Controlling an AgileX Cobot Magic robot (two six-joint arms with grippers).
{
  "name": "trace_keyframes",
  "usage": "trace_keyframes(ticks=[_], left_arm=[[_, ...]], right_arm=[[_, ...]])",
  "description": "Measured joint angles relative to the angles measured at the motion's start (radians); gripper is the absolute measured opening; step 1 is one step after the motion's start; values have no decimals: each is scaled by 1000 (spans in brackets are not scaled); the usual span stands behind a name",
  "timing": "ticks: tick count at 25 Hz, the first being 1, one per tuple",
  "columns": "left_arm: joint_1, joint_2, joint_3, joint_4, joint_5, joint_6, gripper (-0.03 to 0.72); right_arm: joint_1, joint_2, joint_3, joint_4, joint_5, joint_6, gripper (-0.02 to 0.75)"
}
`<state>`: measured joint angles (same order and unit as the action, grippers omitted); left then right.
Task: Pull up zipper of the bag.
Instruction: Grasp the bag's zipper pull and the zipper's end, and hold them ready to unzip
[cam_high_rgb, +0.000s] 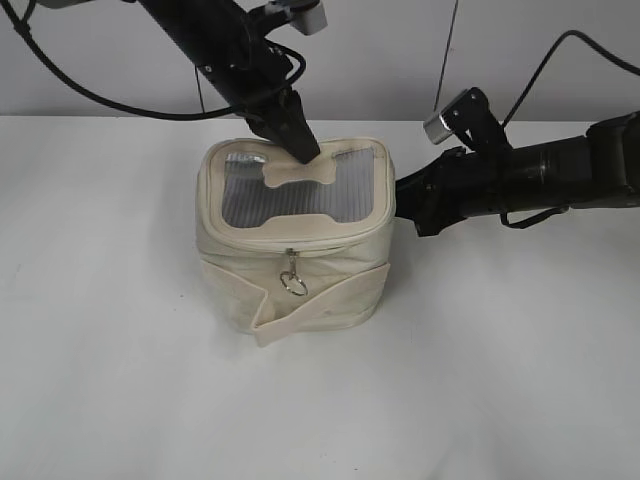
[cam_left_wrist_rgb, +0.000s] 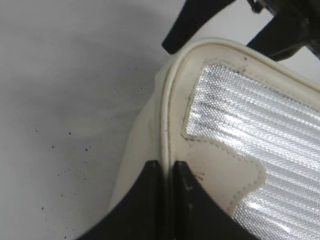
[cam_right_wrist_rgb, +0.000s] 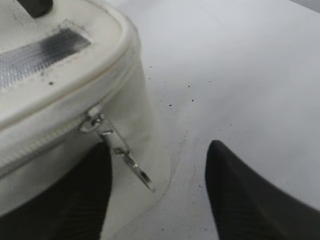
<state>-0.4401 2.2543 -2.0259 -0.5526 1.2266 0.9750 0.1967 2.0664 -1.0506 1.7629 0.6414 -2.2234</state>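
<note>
The cream bag (cam_high_rgb: 300, 265) stands upright on the table, with its grey mesh top (cam_high_rgb: 290, 190) facing up. My left gripper (cam_high_rgb: 298, 150) comes down at the back of the top panel. In the left wrist view it is shut (cam_left_wrist_rgb: 167, 172) on the bag's rim piping (cam_left_wrist_rgb: 167, 115). The zipper track (cam_right_wrist_rgb: 40, 142) runs under the rim. One silver pull (cam_high_rgb: 292, 280) hangs at the front. The other pull (cam_right_wrist_rgb: 122, 152) hangs at the right side, between the open fingers of my right gripper (cam_right_wrist_rgb: 160, 150), which touch nothing. That gripper (cam_high_rgb: 410, 205) sits low against the bag's right side.
The white table (cam_high_rgb: 520, 380) surrounds the bag, with small dark specks on it (cam_left_wrist_rgb: 65, 150). Black cables (cam_high_rgb: 100, 100) hang behind the arms near the back wall. The cream strap (cam_high_rgb: 330, 305) wraps the bag's lower front.
</note>
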Motion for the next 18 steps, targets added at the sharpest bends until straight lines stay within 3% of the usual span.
trace_keyframes(ticks=[2,4,9,18], left_arm=[[0,0,0,0,0,0,44],[0,0,0,0,-1,0,44],[0,0,0,0,-1,-10,44],[-2,0,0,1,-1,-70,44]], right_arm=[[8,1,-1,-43,-1,21,137],[8,1,-2,-79,-3,82,45],[1,-55,16,-172,-13,227,9],[-1,-269,240,-176,-40,323,9]])
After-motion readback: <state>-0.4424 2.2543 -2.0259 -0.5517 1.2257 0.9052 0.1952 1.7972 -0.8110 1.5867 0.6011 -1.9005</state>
